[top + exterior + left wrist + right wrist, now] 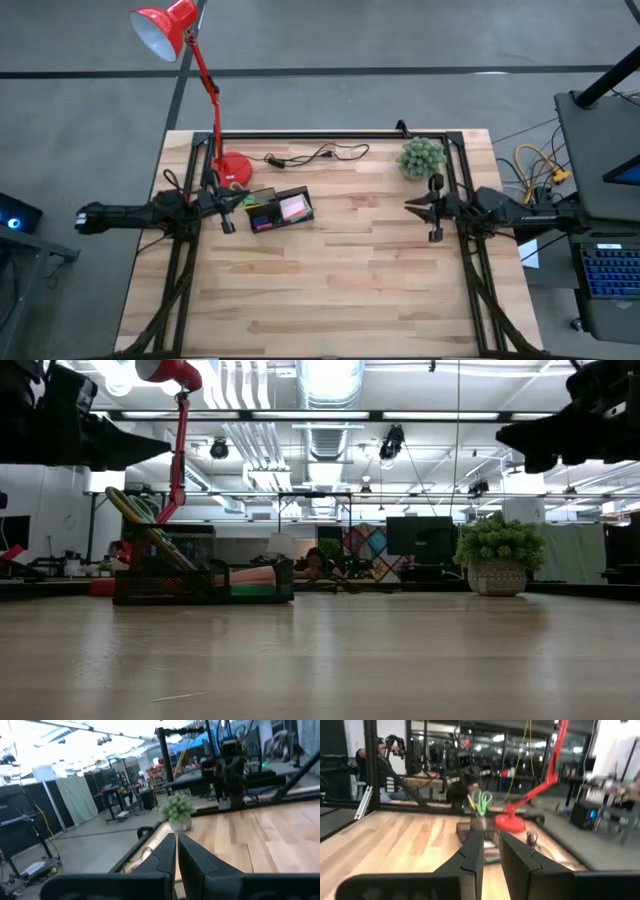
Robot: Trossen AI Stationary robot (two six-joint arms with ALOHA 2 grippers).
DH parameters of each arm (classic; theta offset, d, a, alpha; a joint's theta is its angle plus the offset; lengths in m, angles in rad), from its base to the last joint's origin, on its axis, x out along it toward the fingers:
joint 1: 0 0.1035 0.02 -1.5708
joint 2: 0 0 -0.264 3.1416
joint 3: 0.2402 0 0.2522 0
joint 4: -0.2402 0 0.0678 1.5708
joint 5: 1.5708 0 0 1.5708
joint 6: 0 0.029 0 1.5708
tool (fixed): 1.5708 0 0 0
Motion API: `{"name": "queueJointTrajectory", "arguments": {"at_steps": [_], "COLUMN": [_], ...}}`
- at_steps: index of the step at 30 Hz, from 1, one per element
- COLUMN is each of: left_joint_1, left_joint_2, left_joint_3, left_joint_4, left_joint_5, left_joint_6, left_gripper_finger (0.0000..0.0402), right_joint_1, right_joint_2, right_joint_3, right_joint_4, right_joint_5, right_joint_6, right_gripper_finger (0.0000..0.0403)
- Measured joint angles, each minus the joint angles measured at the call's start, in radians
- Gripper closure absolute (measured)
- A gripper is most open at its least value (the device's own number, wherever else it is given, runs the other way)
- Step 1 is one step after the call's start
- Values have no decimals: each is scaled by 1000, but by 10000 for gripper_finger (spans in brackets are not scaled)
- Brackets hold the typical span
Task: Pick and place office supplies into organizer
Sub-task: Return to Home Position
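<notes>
red lamp, black cable, potted plant along the table's far edge.

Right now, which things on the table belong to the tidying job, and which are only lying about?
Job: black organizer; green-handled scissors standing in it; pink sticky-note pad in it.
Lying about: red lamp; black cable; potted plant.

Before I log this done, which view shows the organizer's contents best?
High view: looks down into the organizer, pink pad visible. Low view shows its side; right wrist, green scissors sticking up; left wrist misses it.
</notes>
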Motion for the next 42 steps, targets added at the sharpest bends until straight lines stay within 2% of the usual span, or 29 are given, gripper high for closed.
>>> {"name": "queueJointTrajectory", "arguments": {"at_steps": [6, 12, 17, 23, 42], "left_joint_1": [0, -1, -1, 0, 0], "left_joint_2": [-31, -27, -29, -34, -8], "left_joint_3": [0, -1, 0, -1, -2], "left_joint_4": [-20, -81, -88, -99, -99], "left_joint_5": [60, 69, 117, 220, 239], "left_joint_6": [-58, -138, -164, -167, -163], "left_gripper_finger": [398, 398, 398, 398, 398], "right_joint_1": [-1, -1, -1, -1, -1], "right_joint_2": [0, 1, 2, 0, 1], "right_joint_3": [-13, -18, -18, -18, -18], "right_joint_4": [-52, -85, -88, -85, -86], "right_joint_5": [4, 51, 54, 57, 57], "right_joint_6": [129, 206, 205, 206, 190], "right_gripper_finger": [351, 351, 351, 351, 351]}}
